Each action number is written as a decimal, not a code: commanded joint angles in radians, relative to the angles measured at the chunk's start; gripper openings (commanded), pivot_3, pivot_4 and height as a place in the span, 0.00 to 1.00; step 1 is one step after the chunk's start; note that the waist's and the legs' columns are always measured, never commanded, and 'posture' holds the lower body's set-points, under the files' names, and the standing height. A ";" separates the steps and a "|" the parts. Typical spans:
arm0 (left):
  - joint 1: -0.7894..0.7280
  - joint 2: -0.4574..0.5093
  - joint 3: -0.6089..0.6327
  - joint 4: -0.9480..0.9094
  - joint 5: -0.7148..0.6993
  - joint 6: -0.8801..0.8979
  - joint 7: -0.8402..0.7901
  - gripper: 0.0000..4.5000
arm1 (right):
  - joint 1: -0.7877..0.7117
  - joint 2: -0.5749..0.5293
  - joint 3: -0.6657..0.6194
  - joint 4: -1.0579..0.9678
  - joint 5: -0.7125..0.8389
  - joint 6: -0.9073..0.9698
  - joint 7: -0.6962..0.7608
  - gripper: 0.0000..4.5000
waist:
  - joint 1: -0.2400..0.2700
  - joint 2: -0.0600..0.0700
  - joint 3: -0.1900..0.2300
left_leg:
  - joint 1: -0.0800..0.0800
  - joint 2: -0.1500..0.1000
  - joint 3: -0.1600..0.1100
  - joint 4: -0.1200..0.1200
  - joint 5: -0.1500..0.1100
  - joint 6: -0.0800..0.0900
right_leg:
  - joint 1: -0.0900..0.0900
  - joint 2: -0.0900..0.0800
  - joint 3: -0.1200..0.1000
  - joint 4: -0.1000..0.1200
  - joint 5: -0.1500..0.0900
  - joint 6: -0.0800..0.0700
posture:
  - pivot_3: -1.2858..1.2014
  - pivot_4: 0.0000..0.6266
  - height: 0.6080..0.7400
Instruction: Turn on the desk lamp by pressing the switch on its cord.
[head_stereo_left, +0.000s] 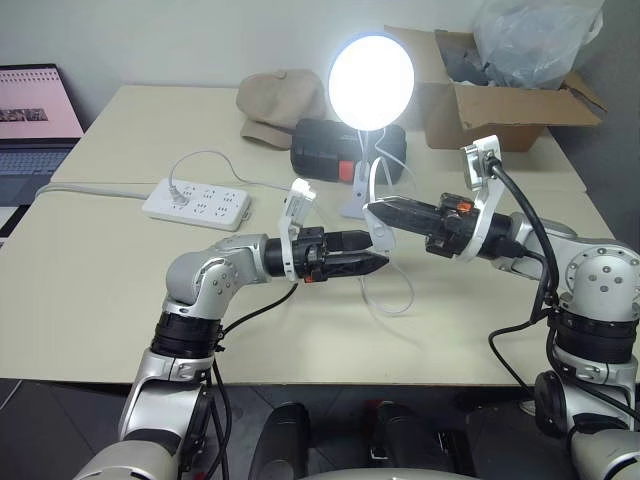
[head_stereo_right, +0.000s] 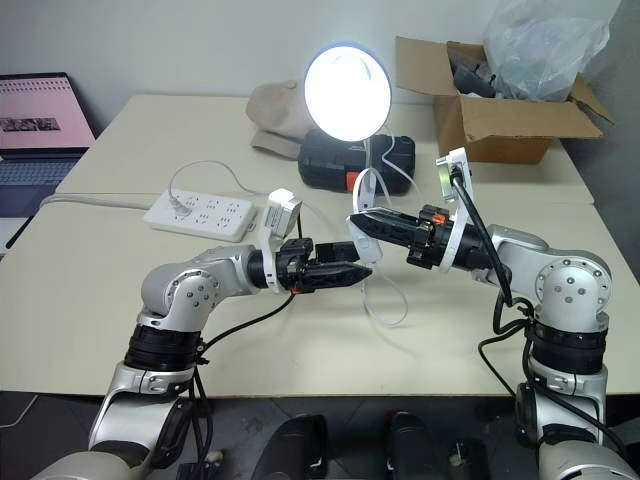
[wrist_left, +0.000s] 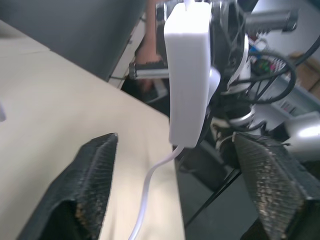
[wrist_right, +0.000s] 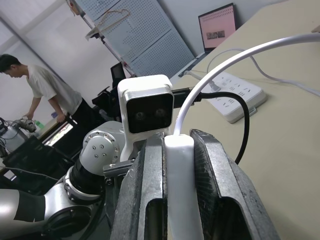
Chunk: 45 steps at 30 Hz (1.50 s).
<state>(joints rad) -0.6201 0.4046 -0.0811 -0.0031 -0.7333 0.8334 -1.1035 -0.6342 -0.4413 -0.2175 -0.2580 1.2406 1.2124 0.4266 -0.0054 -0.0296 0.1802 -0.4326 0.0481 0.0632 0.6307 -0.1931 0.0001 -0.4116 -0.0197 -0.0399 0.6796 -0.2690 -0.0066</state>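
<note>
- Lamp (head_stereo_left: 371, 82) lit, shade glowing white; stands on its clamp toward the table's (head_stereo_left: 100, 290) far edge, about mid-width, just in front of a black case (head_stereo_left: 325, 148).
- Right gripper (head_stereo_left: 378, 212) clamped on the switch (wrist_right: 181, 195); right wrist view shows the white oblong squeezed between both fingers (wrist_right: 220, 185), cord (wrist_right: 235, 60) arching out of its end.
- Switch held up off the table, over the middle, in front of the lamp foot.
- Left gripper (head_stereo_left: 375, 262) wide open, holding nothing; left wrist view shows both pads (wrist_left: 95, 170) apart with the switch hanging between and beyond them, not touching.
- Cord loops down from the switch to the table near the front half, then runs back to the lamp; another run goes to the power strip (head_stereo_left: 197, 203) at the left side.
- Task looks done: light is on.
- Risk: right grip tight on the sides of the switch; any slip could toggle it off again.
- Risk: pulling the right arm back with the switch held would tug the short cord and could tip or drag the lamp.
- Risk: the open left fingers sit close under the cord loop and could snag it when they move away.
</note>
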 joint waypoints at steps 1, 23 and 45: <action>-0.006 0.059 0.005 -0.063 0.072 -0.121 -0.031 1.00 | 0.012 -0.011 -0.026 -0.024 0.018 -0.029 -0.022 0.09 | 0.000 0.000 0.000 | 0.000 0.000 0.000 0.000 0.000 0.000 | 0.000 0.000 0.000 0.000 0.000 0.000 | 0.52 0.24 1.00; 0.195 0.354 -0.029 -0.283 0.272 -0.381 -0.129 1.00 | -0.019 0.050 0.097 0.337 -0.492 -0.184 -0.206 0.09 | 0.001 0.000 0.000 | 0.000 0.000 0.001 -0.001 0.000 0.000 | -0.001 -0.001 0.001 -0.001 0.000 0.000 | 0.52 0.24 1.00; 0.204 0.331 0.027 -0.235 0.274 -0.341 0.006 1.00 | 0.072 -0.211 0.124 0.056 -0.547 -0.266 0.236 0.99 | 0.005 0.000 0.000 | 0.000 0.000 0.001 -0.001 0.000 0.000 | -0.001 -0.001 0.000 -0.001 0.000 0.000 | 0.52 0.24 1.00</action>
<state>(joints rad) -0.4083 0.7299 -0.1020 -0.2230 -0.4600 0.4928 -1.1240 -0.5746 -0.5877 -0.0849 -0.1265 0.6984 1.0006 0.5667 0.0001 -0.0293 0.1804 -0.4330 0.0482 0.0647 0.6296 -0.1932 0.0002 -0.4125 -0.0204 -0.0397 0.6780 -0.2692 -0.0065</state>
